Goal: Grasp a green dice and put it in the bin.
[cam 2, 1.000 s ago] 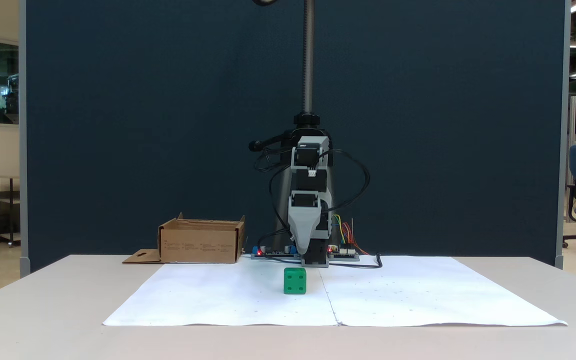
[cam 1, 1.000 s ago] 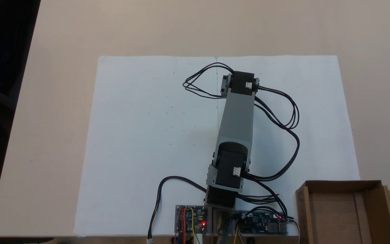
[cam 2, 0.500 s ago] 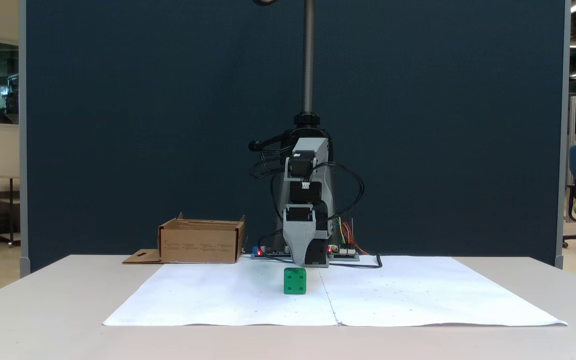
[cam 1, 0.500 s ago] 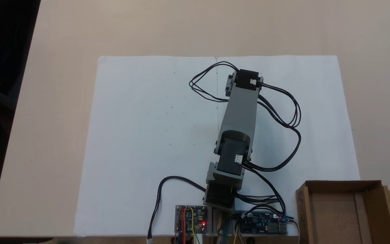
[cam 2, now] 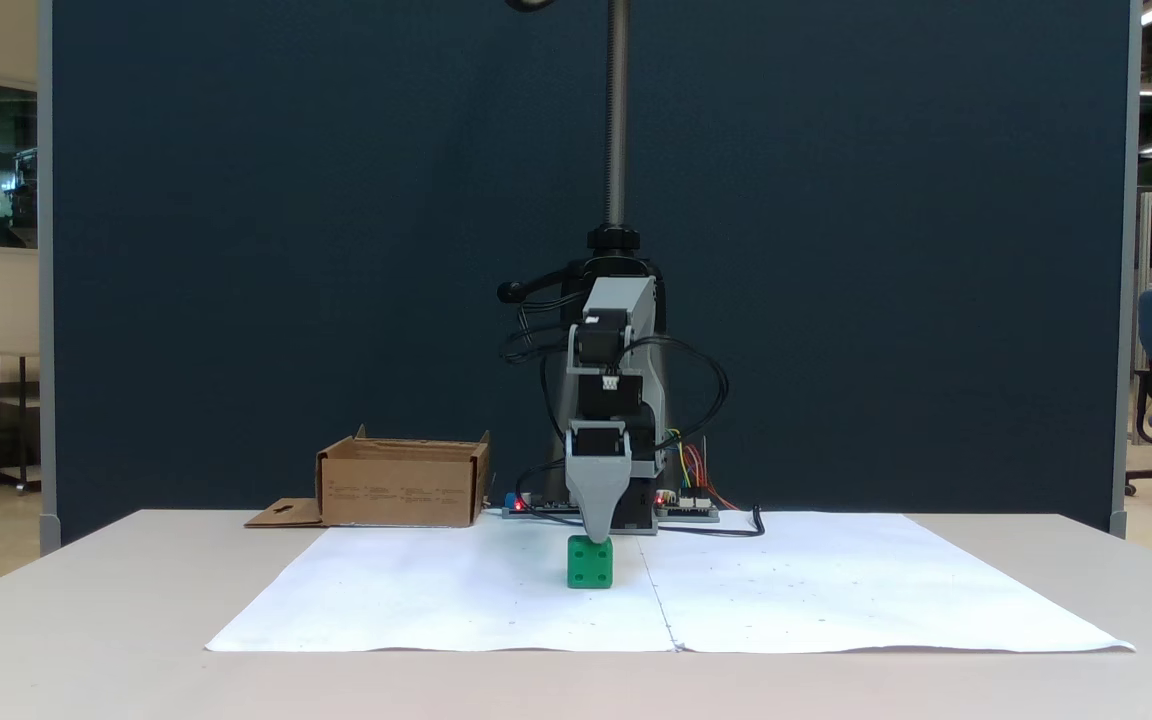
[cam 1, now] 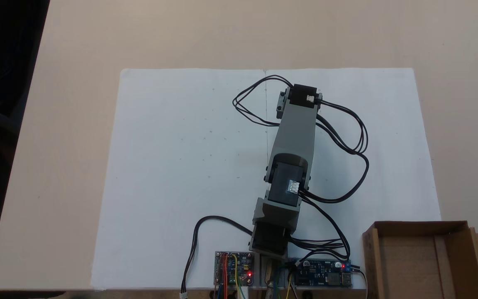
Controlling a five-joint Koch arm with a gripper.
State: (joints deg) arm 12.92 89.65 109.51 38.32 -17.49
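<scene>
White paper [cam 2: 436,590] on beige table [cam 1: 77,124], navy partition [cam 2: 286,250] behind; bin [cam 1: 409,257] empty; my pincer [cam 2: 596,535] over green dice [cam 2: 590,562], spread indeterminate.

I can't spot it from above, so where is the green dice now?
In a fixed view the small green plastic dice sits on the white paper sheet, just left of its centre crease, directly beneath the grey gripper.

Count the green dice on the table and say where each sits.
1. The green dice stands on the white paper near its centre crease, right below the gripper. In the fixed view from above, the arm covers that spot, so more could be hidden.
</scene>
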